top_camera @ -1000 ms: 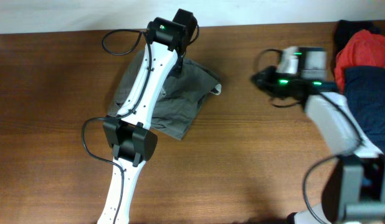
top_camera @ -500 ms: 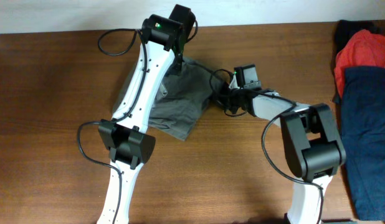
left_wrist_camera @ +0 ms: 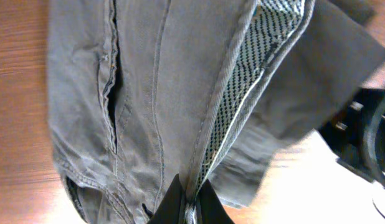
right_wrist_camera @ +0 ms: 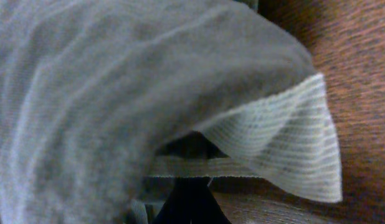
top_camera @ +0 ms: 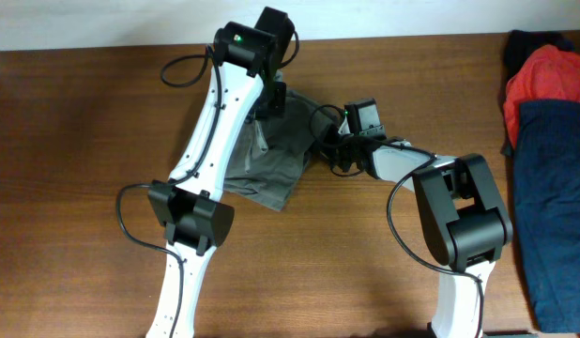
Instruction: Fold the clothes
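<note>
The clothes (top_camera: 276, 164) are bunched on the tabletop (top_camera: 83, 141). Their seam is pinched by the left tool (left_wrist_camera: 186, 200). The right tool (right_wrist_camera: 189, 202) is at the hem, and it is shut.

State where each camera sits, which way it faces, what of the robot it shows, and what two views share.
Overhead: above the table, facing down on the left arm, the right arm, the grey shorts, a red garment, a dark blue garment.
Left wrist: on the left arm, looking along the left gripper, shut on the shorts' edge.
Right wrist: on the right arm, close against the cloth; right gripper dark at bottom.
Shared: both wrist views show the grey shorts.
</note>
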